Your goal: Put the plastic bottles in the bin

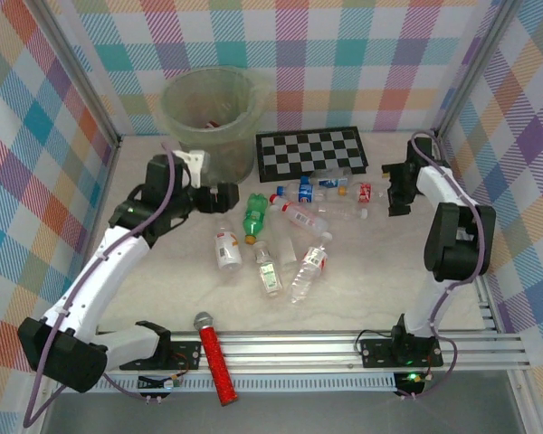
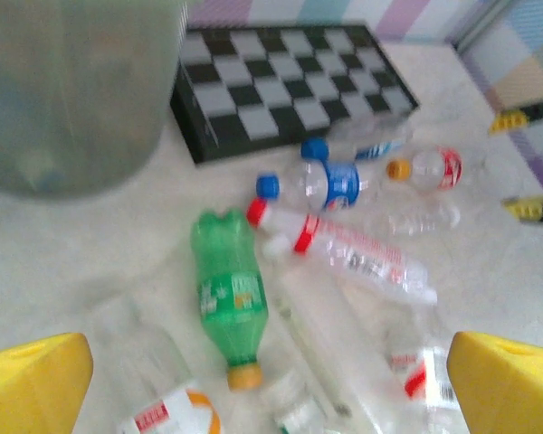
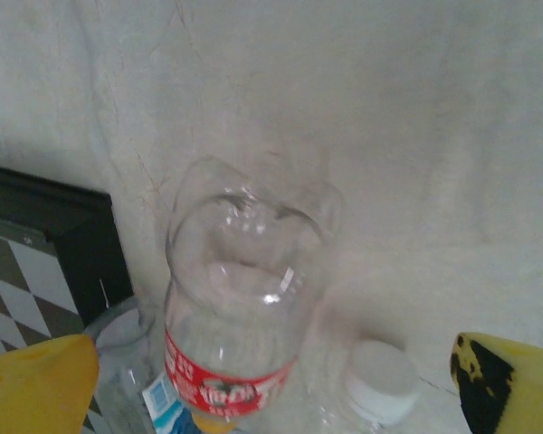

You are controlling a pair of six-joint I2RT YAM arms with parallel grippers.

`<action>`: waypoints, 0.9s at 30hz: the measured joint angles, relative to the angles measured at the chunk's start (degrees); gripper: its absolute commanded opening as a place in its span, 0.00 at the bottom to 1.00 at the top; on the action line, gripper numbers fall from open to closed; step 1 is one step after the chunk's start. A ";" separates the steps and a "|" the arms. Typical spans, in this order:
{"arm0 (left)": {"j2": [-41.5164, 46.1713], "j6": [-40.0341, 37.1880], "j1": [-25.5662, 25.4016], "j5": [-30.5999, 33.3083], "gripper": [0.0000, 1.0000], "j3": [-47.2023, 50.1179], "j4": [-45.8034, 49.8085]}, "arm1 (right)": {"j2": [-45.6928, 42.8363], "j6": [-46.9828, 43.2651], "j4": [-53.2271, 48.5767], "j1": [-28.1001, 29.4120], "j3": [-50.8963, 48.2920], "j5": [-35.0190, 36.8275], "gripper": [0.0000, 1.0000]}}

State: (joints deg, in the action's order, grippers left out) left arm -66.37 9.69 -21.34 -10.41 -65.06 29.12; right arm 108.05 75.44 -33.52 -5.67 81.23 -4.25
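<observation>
Two claws hang spread wide, holding nothing, over a pale table strewn with bottles.

Overhead view: the bin, round and pale green, stands upright at the far left. Just right of it a chequered board lies flat near the far wall. All the bottles on the table lie on their sides, outside the bin, in a loose cluster between the two arms. Among them are a green bottle with an orange cap and a long clear bottle with a red cap just right of it. Two blue-labelled bottles lie by the board's near edge, and several more clear ones lie nearer the arms' bases. The left claw hangs near the bin's near side, left of the green bottle. The right claw hangs at the right end of the cluster. A red microphone lies at the near edge.

Left wrist view: the yellow fingertips sit in the two lower corners, well apart, with the green bottle between and beyond them.

Right wrist view: a clear bottle with a red label lies between the right claw's parted fingertips, apart from both. A white cap sits just beside it.
</observation>
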 measured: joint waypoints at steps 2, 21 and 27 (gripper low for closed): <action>1.18 1.62 -0.39 -0.28 1.00 3.48 -0.79 | 2.36 -0.07 0.09 0.00 1.68 -0.42 0.99; 6.97 5.68 -0.39 -0.46 1.00 9.55 -2.32 | 12.15 0.85 0.00 0.00 7.41 -1.51 0.83; 6.91 5.46 -0.39 -0.39 1.00 9.55 -2.27 | 12.48 1.73 -0.33 0.00 7.50 -1.62 0.72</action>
State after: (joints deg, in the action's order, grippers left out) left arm -59.46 15.16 -21.74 -10.81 -55.51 26.85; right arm 120.53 77.17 -33.85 -5.67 88.73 -5.87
